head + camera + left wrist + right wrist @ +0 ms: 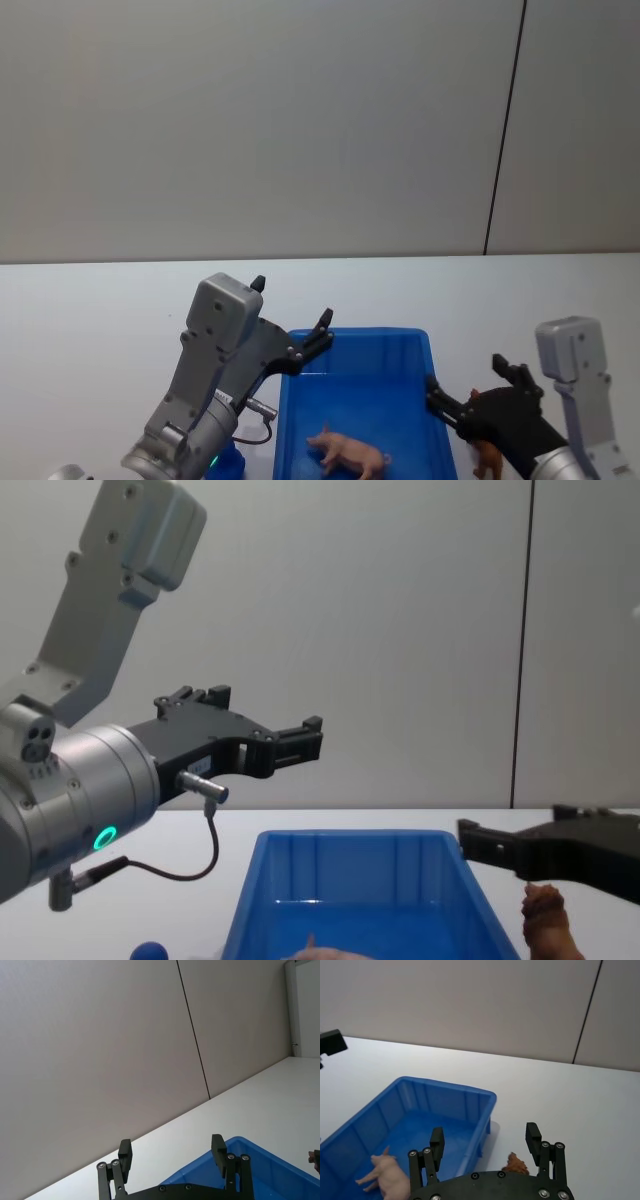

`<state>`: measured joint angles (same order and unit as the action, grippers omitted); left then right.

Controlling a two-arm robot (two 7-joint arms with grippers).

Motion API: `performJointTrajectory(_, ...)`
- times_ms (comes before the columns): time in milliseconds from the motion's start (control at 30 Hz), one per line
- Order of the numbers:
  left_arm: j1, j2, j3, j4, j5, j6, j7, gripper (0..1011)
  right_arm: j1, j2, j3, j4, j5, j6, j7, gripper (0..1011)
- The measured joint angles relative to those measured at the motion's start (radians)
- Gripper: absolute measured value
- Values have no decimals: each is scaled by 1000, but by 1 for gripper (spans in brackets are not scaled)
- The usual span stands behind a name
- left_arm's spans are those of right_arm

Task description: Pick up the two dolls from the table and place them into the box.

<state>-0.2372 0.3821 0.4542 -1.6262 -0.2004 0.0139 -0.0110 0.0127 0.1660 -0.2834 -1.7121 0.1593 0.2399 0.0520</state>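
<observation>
The pink doll [350,452] was inside the blue box [380,345], at the lower centre of the head view, so that half of the task was judged done. The brown doll [515,1164] was on the white bench [560,1090], just beside the box's outer wall, at the lower middle of the right wrist view. The right hand [485,1137] hung above it, spread wide with nothing between the fingers. The left hand [171,1150] was raised near the box's corner at the lower left of the head view, also wide and empty, and appeared idle. The step in hand was judged to be the grasp of the brown doll. To do it well, the right hand should be centred over the doll's trunk rather than its thin parts. It should descend with the inner finger clear of the box wall and close firmly. It should then lift above the rim before crossing, and release clear of the pink doll. The brown doll was partly covered by the hand's own body in the right wrist view and cut off by the lower edge in the head and chest views. Its posture and tail could not be made out, and the gap between doll and wall was hard to judge.
</observation>
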Motion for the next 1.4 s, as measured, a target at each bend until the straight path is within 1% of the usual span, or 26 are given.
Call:
performJointTrajectory(133, 0, 0, 0, 0, 0, 0, 0, 1001, -18, 10, 7, -20, 4, 21, -32, 1001)
performJointTrajectory(167, 0, 0, 0, 0, 0, 0, 0, 1001, -18, 10, 7, -20, 4, 21, -32, 1001)
performJointTrajectory(233, 0, 0, 0, 0, 0, 0, 0, 1001, -28, 15, 11, -28, 6, 38, -49, 1001)
performJointTrajectory(500, 0, 0, 0, 0, 0, 0, 0, 1001, -46, 19, 14, -30, 6, 79, -78, 1001)
performJointTrajectory(800, 0, 0, 0, 0, 0, 0, 0, 1001, -61, 17, 13, -11, -7, 117, -104, 1001)
performJointTrajectory(1067, 0, 0, 0, 0, 0, 0, 0, 1001, -63, 10, 10, 18, -16, 129, -108, 1001)
performJointTrajectory(1100, 0, 0, 0, 0, 0, 0, 0, 1002, -63, 8, 10, 25, -18, 129, -108, 976)
performJointTrajectory(1167, 0, 0, 0, 0, 0, 0, 0, 1001, -61, 6, 9, 31, -20, 129, -106, 960)
performJointTrajectory(1233, 0, 0, 0, 0, 0, 0, 0, 1001, -59, 3, 8, 43, -22, 127, -101, 901)
performJointTrajectory(1333, 0, 0, 0, 0, 0, 0, 0, 1001, -56, -1, 7, 55, -23, 125, -96, 855)
performJointTrajectory(1367, 0, 0, 0, 0, 0, 0, 0, 1001, -53, -3, 7, 62, -24, 123, -94, 806)
performJointTrajectory(1400, 0, 0, 0, 0, 0, 0, 0, 1001, -52, -5, 7, 65, -24, 122, -92, 781)
